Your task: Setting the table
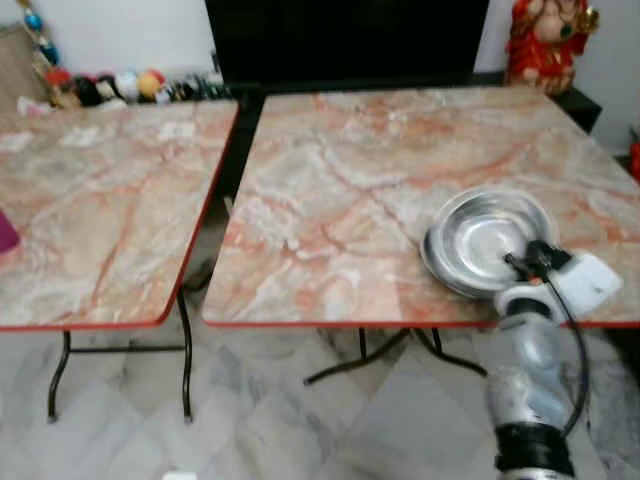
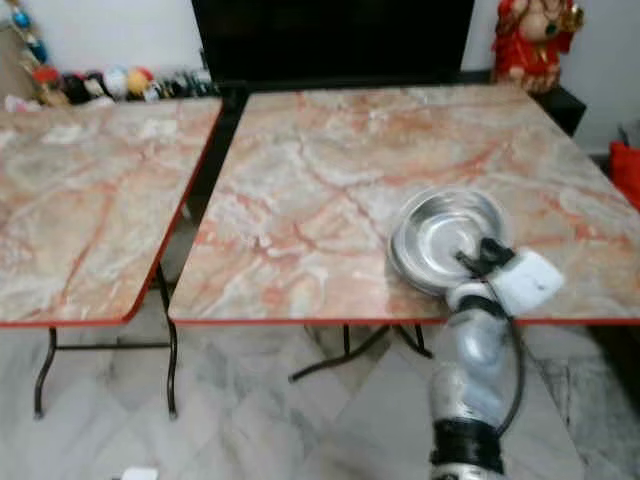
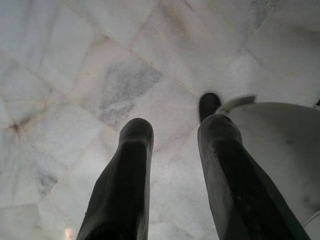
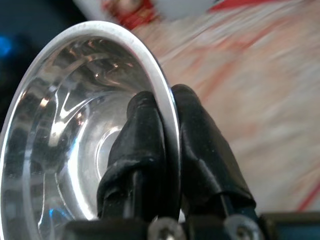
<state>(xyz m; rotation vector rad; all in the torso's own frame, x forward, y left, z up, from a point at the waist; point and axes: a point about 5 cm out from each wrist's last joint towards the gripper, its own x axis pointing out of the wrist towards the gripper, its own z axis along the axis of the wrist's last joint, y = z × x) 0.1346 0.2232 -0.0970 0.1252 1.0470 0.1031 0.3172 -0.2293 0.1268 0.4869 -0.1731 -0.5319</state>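
The steel bowl (image 1: 487, 240) sits at the lower right of the frame, on the marble-patterned worktop (image 1: 340, 190) near its front edge. My right end effector (image 4: 167, 107) is pinching the bowl's rim, one finger inside and one outside. My left end effector (image 3: 172, 135) hangs over the tiled floor (image 3: 75, 65), fingers spread apart with nothing between them

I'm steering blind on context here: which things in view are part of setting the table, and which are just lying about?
Part of the job:
steel bowl, near the front edge of the right table
right gripper, fingers pinching the bowl's rim

Lying about:
left table, with a pink object at its edge
red figurine
coloured balls by the wall
left gripper, open, hanging over the floor
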